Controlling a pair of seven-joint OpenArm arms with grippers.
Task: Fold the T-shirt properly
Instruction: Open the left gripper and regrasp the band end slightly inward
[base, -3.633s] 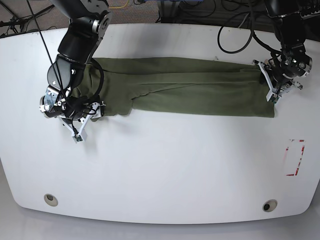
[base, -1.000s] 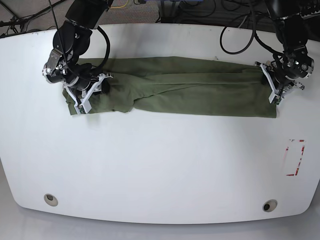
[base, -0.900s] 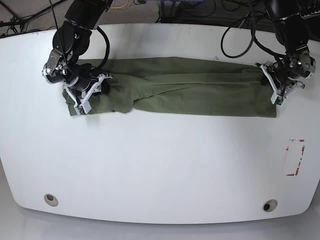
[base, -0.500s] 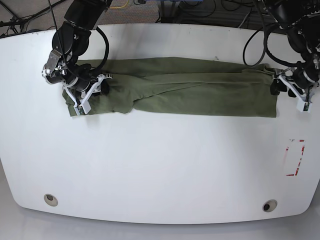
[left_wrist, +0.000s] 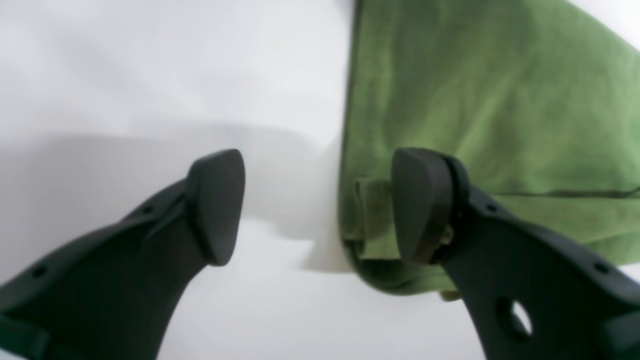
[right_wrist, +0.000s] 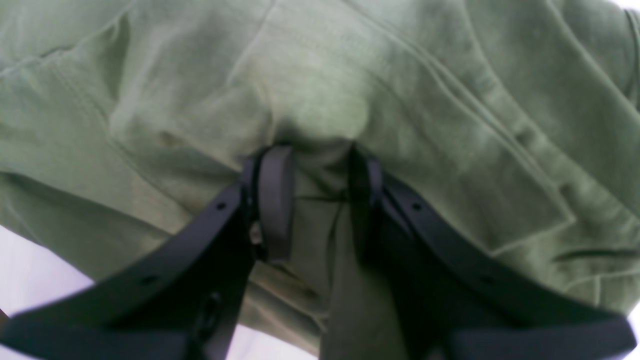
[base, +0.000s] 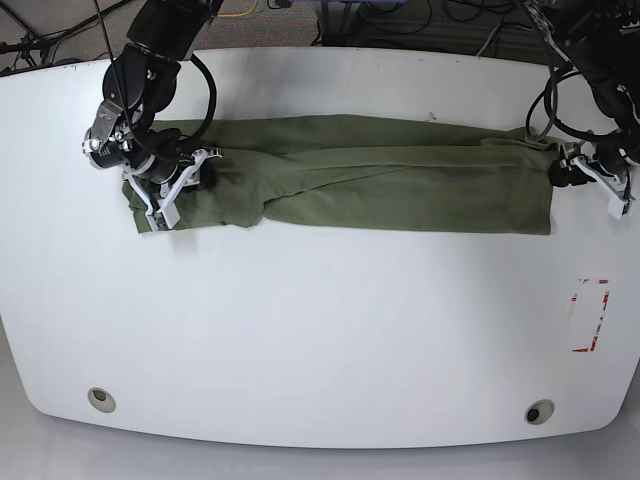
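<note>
Since earlier frame, my left gripper (base: 588, 178) slid off T-shirt (base: 380, 186) end, now over bare table (base: 320, 330) just beside cloth edge, jaws spread, holding nothing. My right gripper (right_wrist: 312, 200) down on other end, jaws clenched on bunched fabric. T-shirt lies as long folded band across far table half.

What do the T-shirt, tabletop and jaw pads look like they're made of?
T-shirt: soft matte knit, likely cotton; it creases, with stitched seams and hem.
Tabletop: smooth white board with faint sheen, maybe laminate.
Pads on the left gripper: matte black, rubber or plastic; can't tell which.
</note>
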